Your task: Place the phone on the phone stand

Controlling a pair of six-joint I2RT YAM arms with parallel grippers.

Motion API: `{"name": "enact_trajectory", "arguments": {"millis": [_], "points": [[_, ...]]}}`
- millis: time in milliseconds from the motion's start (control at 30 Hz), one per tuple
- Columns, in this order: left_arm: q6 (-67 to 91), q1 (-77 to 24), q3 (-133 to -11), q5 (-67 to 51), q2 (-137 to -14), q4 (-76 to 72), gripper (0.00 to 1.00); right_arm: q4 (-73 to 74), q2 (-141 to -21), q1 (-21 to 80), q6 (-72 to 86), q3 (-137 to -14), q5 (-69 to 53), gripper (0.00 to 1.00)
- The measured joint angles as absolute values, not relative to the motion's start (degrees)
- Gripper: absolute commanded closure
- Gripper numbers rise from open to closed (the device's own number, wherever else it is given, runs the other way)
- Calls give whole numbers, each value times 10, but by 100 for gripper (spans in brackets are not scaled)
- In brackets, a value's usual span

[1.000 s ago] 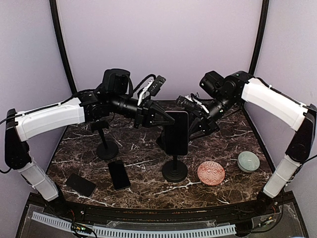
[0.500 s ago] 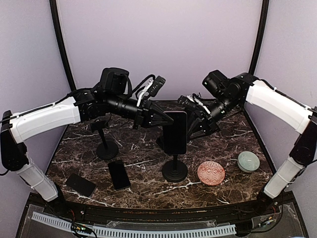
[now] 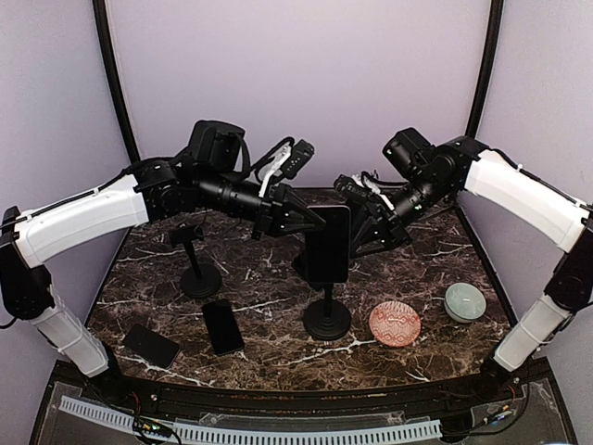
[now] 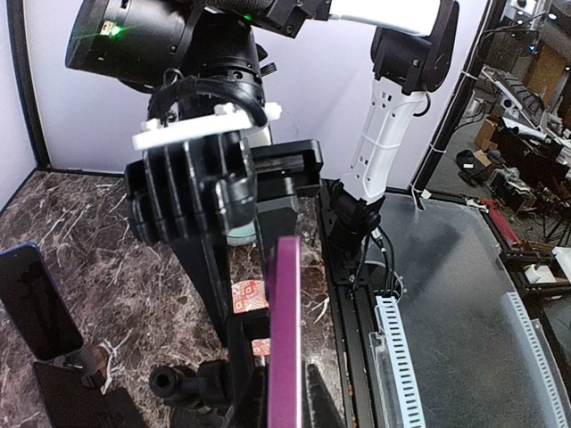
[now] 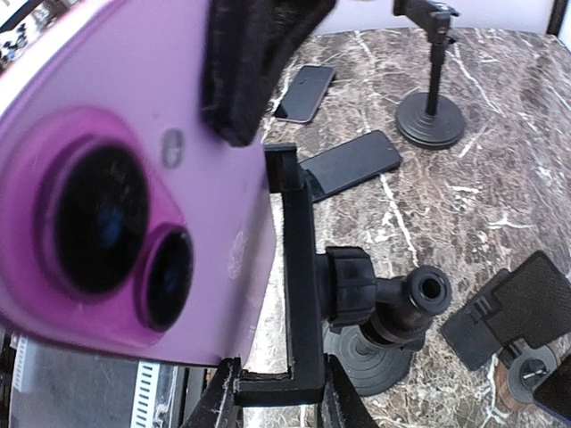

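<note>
A purple phone (image 3: 329, 248) stands upright, screen toward the camera, at the clamp of the black phone stand (image 3: 326, 321) in mid-table. My left gripper (image 3: 310, 221) is shut on the phone's left edge. In the left wrist view the phone (image 4: 287, 330) shows edge-on between the fingers of that gripper (image 4: 285, 406). My right gripper (image 3: 363, 236) is shut on the stand's clamp. In the right wrist view its fingers (image 5: 223, 397) pinch the clamp's lower lip (image 5: 299, 267), and the phone's back (image 5: 116, 178) lies against the clamp plate.
A second black stand (image 3: 199, 271) is at the left. Two dark phones (image 3: 222, 326) (image 3: 151, 345) lie flat at the front left. A pink patterned plate (image 3: 395, 324) and a pale green bowl (image 3: 464, 301) sit at the front right.
My left arm has turned and shifted slightly, keeping the phone at the clamp. My right arm has shifted a little. Both grips are unchanged.
</note>
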State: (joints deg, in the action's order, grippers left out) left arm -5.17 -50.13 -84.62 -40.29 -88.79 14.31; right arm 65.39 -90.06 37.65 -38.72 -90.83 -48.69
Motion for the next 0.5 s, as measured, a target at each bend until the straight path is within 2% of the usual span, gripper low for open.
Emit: {"name": "enact_trajectory", "arguments": {"millis": [267,500], "points": [[-57,-506,-892,-340,-899,217,100,651,-893,376,-340,-912,-468,100],[-48,-514,-897,-305,-902,230,100,654,-892,367,-387,-902,-482,100]]}}
